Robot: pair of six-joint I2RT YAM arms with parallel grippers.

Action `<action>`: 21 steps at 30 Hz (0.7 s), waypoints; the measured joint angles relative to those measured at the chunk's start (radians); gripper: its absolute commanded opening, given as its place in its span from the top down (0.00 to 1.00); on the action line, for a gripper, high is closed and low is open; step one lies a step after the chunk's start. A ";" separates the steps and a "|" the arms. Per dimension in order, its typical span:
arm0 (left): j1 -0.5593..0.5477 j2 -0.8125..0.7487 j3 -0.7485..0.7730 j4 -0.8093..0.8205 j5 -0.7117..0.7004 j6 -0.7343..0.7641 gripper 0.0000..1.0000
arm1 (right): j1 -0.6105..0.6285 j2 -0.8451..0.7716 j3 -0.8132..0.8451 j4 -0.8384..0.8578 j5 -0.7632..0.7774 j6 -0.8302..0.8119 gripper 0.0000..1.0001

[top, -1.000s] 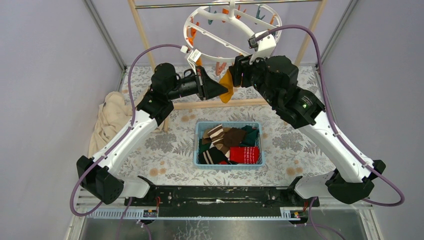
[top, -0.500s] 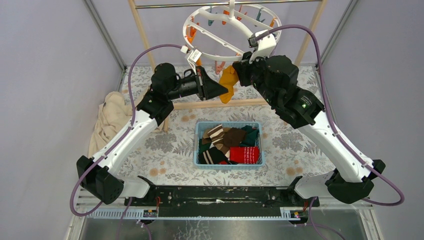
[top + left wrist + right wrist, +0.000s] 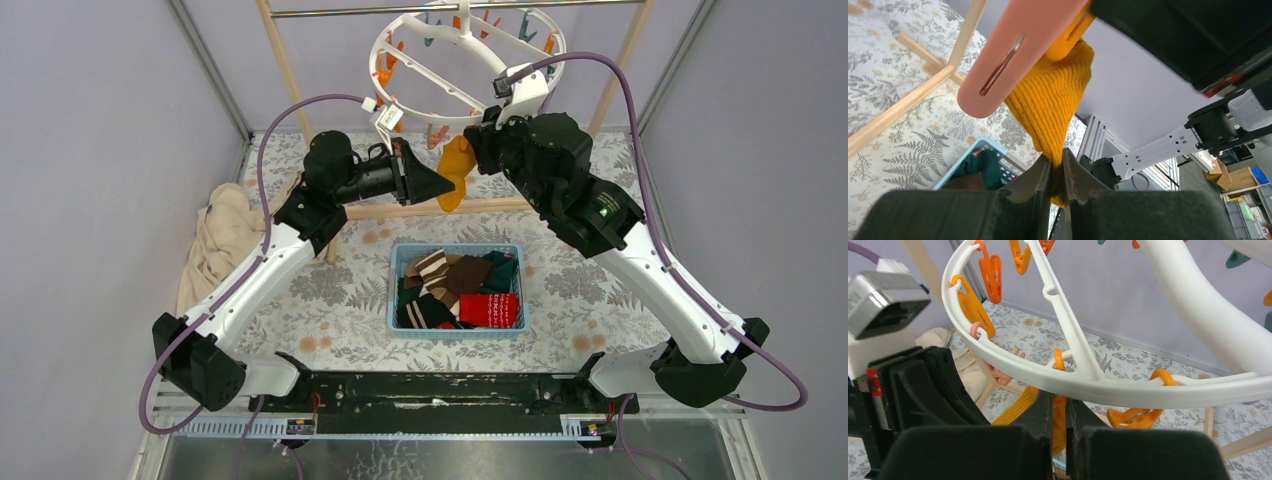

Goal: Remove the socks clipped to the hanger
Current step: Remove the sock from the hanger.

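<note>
We find both arms raised and reaching inward beneath the round white plastic hanger (image 3: 1168, 387). The left gripper (image 3: 1057, 162) is pinched on the lower end of the mustard knitted sock (image 3: 1048, 100), which hangs from an orange plastic clip (image 3: 1059, 421). The right gripper (image 3: 1059, 400) is clamped on that clip.

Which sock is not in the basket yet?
The mustard sock: it hangs from a clip under the hanger, its lower end pinched by the left gripper. The other socks lie in the blue basket.
</note>
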 measured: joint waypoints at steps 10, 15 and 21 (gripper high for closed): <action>0.000 -0.020 -0.115 -0.002 -0.009 0.008 0.82 | 0.000 -0.004 0.000 0.000 0.000 0.003 1.00; 0.000 -0.029 -0.145 -0.001 -0.009 0.008 0.82 | 0.000 -0.006 -0.003 0.002 0.000 0.007 0.88; 0.000 -0.061 -0.195 0.002 -0.008 -0.004 0.82 | 0.000 -0.027 -0.043 0.011 0.000 0.025 0.48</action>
